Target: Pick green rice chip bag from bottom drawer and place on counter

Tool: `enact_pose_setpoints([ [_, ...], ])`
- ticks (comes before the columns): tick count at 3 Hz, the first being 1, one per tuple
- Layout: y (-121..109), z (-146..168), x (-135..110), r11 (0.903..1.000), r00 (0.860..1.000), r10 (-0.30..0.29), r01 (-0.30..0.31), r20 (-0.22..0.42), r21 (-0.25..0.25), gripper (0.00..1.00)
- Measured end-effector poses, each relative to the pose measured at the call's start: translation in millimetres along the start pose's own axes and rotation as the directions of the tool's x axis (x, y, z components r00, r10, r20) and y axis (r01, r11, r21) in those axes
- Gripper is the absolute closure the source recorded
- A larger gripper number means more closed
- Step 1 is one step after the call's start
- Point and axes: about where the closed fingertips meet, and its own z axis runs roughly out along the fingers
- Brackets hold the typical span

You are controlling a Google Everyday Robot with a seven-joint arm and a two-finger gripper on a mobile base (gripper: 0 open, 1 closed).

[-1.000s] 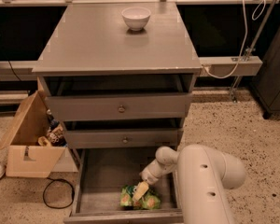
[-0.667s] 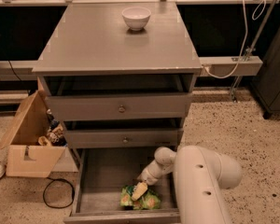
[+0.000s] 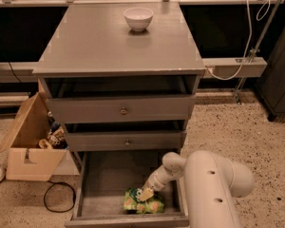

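Observation:
The green rice chip bag [image 3: 143, 201] lies on the plank floor of the open bottom drawer [image 3: 100, 188], near its front right. My gripper [image 3: 146, 193] reaches down into the drawer from the white arm at the lower right and sits right on top of the bag. The counter [image 3: 99, 44] is the flat grey top of the cabinet, with a white bowl [image 3: 138, 18] near its back edge.
The two upper drawers [image 3: 121, 109] with round knobs are pulled partly out. An open cardboard box [image 3: 31, 144] with items stands on the floor to the left, with a black cable loop [image 3: 57, 197] in front of it. A white cord [image 3: 237, 56] hangs at the right.
The arm has shifted slightly right and the gripper stays on the bag in the drawer. The bag has not visibly moved.

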Motion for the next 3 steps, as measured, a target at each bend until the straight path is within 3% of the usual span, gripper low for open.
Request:
enact_pose_setpoints([
  [1,13,-21,-3,0.9985,0.998,-0.050,0.049,0.046,0.023,0.89],
  [2,35,-63,-15,0.9875,0.977,-0.151,0.142,0.150,0.069,1.00],
  [3,70,-144,-27,0.9412,0.910,-0.319,0.271,0.266,0.202,1.00],
])
